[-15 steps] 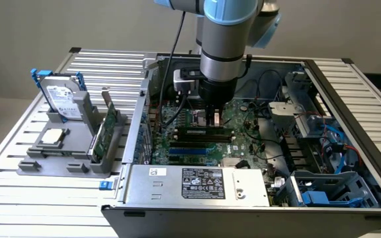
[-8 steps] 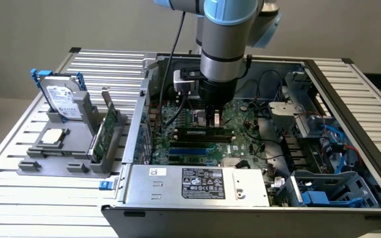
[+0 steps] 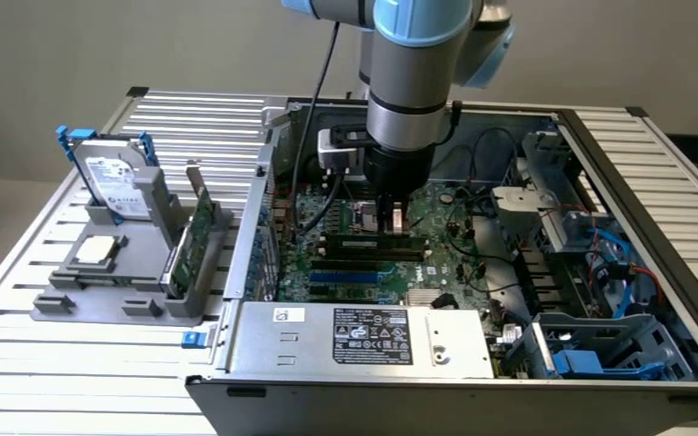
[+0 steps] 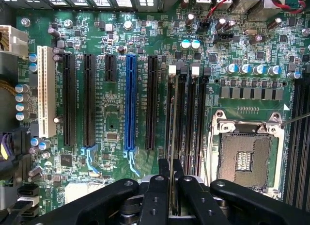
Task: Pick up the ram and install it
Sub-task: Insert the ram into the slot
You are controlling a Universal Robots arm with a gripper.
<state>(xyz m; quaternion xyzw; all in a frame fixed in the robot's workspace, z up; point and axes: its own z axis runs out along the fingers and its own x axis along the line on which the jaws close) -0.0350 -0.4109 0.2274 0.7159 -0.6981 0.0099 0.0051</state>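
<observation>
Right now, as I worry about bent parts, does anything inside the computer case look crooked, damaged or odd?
Nothing looks damaged or spilled. The hand is shut on the memory stick, which runs straight in line with the memory slots on the green board. One oddity: the processor socket beside them is empty.

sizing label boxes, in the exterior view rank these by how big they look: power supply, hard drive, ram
1. power supply, clearly largest, also nearest the camera
2. hard drive
3. ram, a thin dark strip
</observation>
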